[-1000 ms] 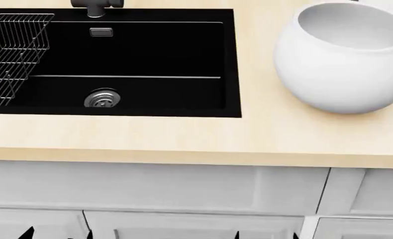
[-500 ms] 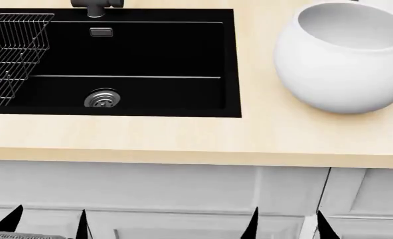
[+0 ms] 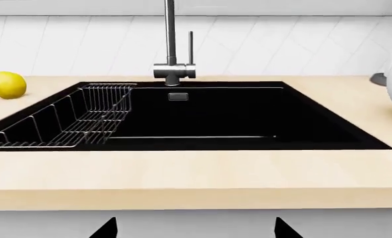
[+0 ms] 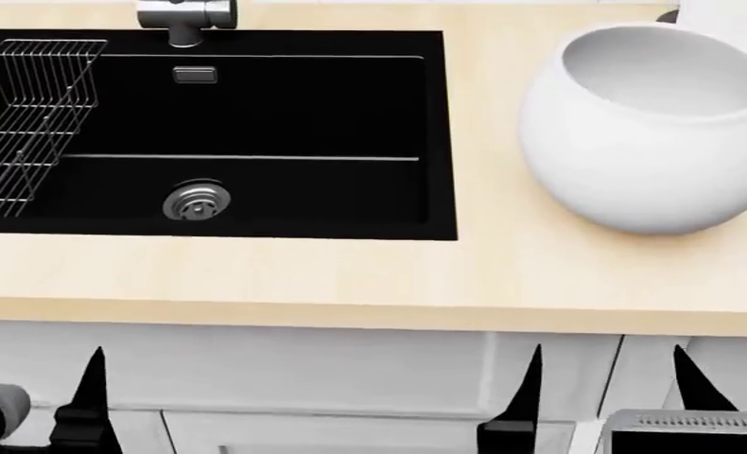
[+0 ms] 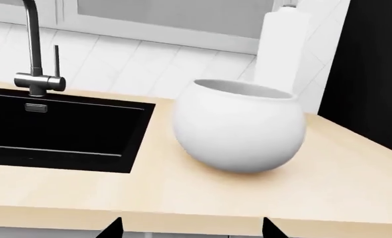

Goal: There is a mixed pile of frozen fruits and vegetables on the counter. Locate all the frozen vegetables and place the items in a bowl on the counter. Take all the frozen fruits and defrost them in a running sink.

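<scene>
a yellow lemon (image 3: 8, 85), rounded and slightly dimpled, is seen lying on the light wood-grain table (image 4: 348, 274), to the left of the sink (image 4: 286, 123) and toward the far side of the worktop; it shows only in the left wrist view. the sink is a black rectangular basin with a steel drain (image 4: 197, 201) on its floor and a wire rack (image 4: 21, 123) set inside along its left wall. a dark grey faucet (image 3: 171, 44) stands upright at the far rim of the basin. to the right of the sink, apart from its edge, a large glossy white bowl (image 4: 645, 128) is set on the table; nothing can be seen inside it. behind the bowl a white roll (image 5: 282, 49) stands upright near the wall. white cabinet fronts (image 4: 286, 369) are seen below the table's near edge.

the left gripper (image 4: 33, 397) and the right gripper (image 4: 607, 397) are both held low, in front of the cabinets and below the table's edge, with fingers spread apart and nothing between them. the left gripper faces the sink, with the lemon well apart from it beyond the rack; the right gripper faces the bowl, which is beyond the table's near edge. no other fruit or vegetable is visible in these views.
</scene>
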